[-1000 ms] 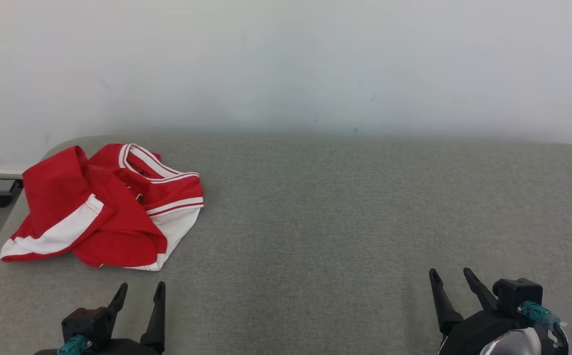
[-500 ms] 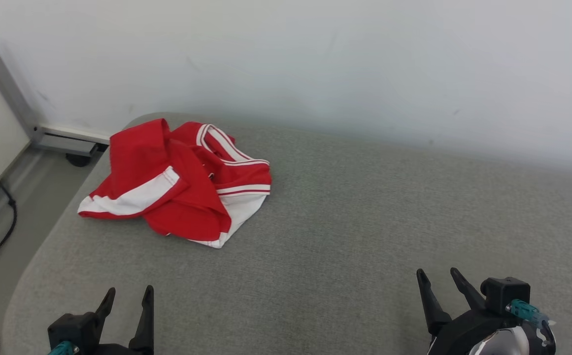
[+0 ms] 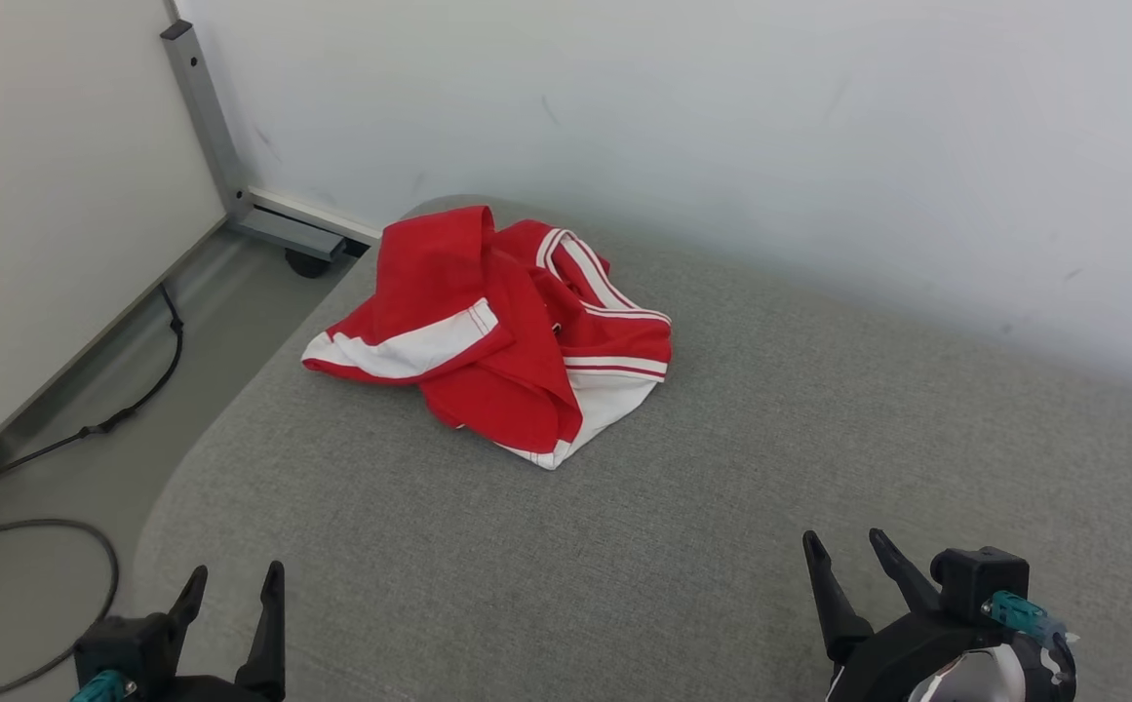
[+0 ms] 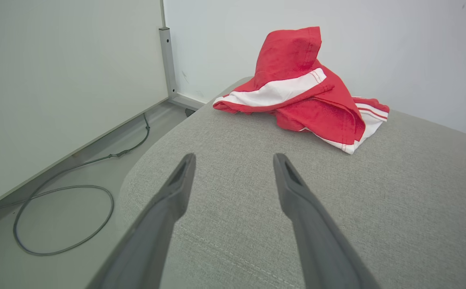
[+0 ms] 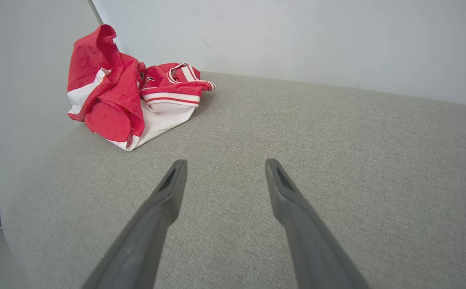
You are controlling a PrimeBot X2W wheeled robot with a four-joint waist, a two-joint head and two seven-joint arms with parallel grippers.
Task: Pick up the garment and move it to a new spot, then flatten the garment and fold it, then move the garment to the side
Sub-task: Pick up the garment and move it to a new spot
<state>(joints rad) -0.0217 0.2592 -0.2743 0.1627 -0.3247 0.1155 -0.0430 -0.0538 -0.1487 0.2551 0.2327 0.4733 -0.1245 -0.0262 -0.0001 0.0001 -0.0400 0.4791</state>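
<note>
At the near edge of the desk [image 3: 722,487], we have both hands poised over its grey fabric cover. Our left hand [image 3: 238,570] sits by the near left corner, its two dark fingers spread apart with nothing between them. Our right hand [image 3: 843,538] sits well apart from it toward the right, fingers likewise spread wide and empty. Ahead of both hands we find a broad stretch of bare grey fabric.

Beyond that, near the far left corner of the desk, lies the garment [image 3: 517,331]. It is a red piece with white panels and red-and-white striped trim, crumpled into a loose heap. One red fold rises highest at its far left side, a white band runs across its left part, and a white edge points toward us at its near right. It rests on the desk, well apart from both hands and nearer our left one.

Left of the desk, on the grey floor [image 3: 39,585], a dark cable [image 3: 180,341] loops and trails along a pale panel [image 3: 39,195]. Farther back, a grey metal post [image 3: 200,107] stands between that panel and the white wall [image 3: 722,117] behind the desk's far edge.
</note>
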